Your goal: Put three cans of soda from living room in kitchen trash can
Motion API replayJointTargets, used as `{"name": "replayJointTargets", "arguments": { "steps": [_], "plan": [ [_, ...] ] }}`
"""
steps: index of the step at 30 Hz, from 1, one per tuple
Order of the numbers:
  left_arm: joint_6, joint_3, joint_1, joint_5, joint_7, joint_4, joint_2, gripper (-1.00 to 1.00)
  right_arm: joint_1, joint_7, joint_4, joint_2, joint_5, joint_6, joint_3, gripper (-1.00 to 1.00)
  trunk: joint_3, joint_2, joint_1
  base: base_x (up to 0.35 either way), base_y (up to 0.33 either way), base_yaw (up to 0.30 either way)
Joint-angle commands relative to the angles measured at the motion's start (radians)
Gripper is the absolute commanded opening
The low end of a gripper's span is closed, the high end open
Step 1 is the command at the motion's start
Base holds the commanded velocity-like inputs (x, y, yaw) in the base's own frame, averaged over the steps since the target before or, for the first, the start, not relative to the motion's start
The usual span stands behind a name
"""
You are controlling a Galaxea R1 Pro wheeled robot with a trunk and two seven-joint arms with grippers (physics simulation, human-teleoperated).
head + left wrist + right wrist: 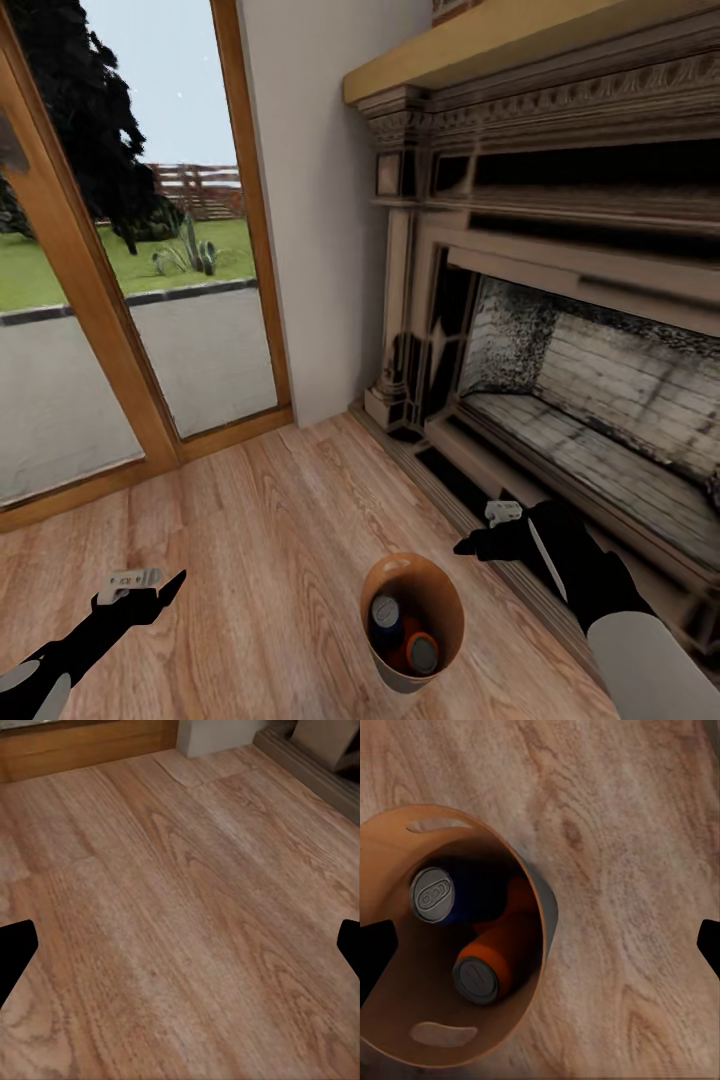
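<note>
Head view up first: tash can [440, 600] upright on the reddish plank floor [270, 520] beside the ornate dark fireplace [560, 330], so in the living room rather than the kitchen. Dark blue can [385, 615] and orange can [422, 652] lying tilted inside. Right hand [482, 530] hovering just above and beside the rim, fingers spread, gripping nothing; left hand [150, 585] well apart over bare floor, likewise spread and empty. Right wrist view straight down the bin [390, 870]: blue can [433, 896] with its ribbed grey metal top, orange can [491, 964] leaning against it, a sliver of more orange [519, 896] behind, probably the third. Likely next step: carrying the loaded bin out. Close on the thin rim near a slot handle, not on the smooth tapered wall. Lift level and slow, since round loose cans will roll and shift the weight. Glossy brown inside, pale outside, hard thin shell; slippery by the look of it.
</note>
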Motion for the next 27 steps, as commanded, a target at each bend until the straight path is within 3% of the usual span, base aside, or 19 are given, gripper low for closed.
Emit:
{"name": "replayJointTargets", "arguments": {
  "steps": [1,8,10,17,27],
  "plan": [
    [0.0,0.0,0.0,0.0,0.0,0.001,0.0,1.0,0.006,-0.001,-0.004,0.0,0.0,0.0,0.0,1.0,0.003,0.007,-0.004,0.0,0.0,0.0],
    [0.0,0.0,0.0,0.0,0.0,0.01,0.0,1.0,0.04,-0.003,-0.016,-0.006,0.0,-0.016,-0.001,1.0,0.025,0.056,-0.031,0.0,0.0,0.0],
    [0.0,-0.003,0.0,-0.001,0.02,0.012,0.0,1.0,0.1,0.0,-0.041,-0.022,0.0,-0.1,-0.001,1.0,0.031,0.07,-0.038,0.0,0.0,0.0],
    [-0.006,-0.01,0.001,-0.001,0.038,0.048,0.0,1.0,0.155,-0.004,-0.065,-0.035,0.001,-0.143,-0.001,1.0,0.053,0.119,-0.065,0.0,0.0,0.0],
    [-0.031,-0.011,0.001,0.003,0.039,0.116,0.0,1.0,0.305,-0.006,-0.236,-0.049,0.001,-0.151,-0.001,1.0,0.085,0.189,-0.104,0.0,0.0,0.0]
  ]
}}
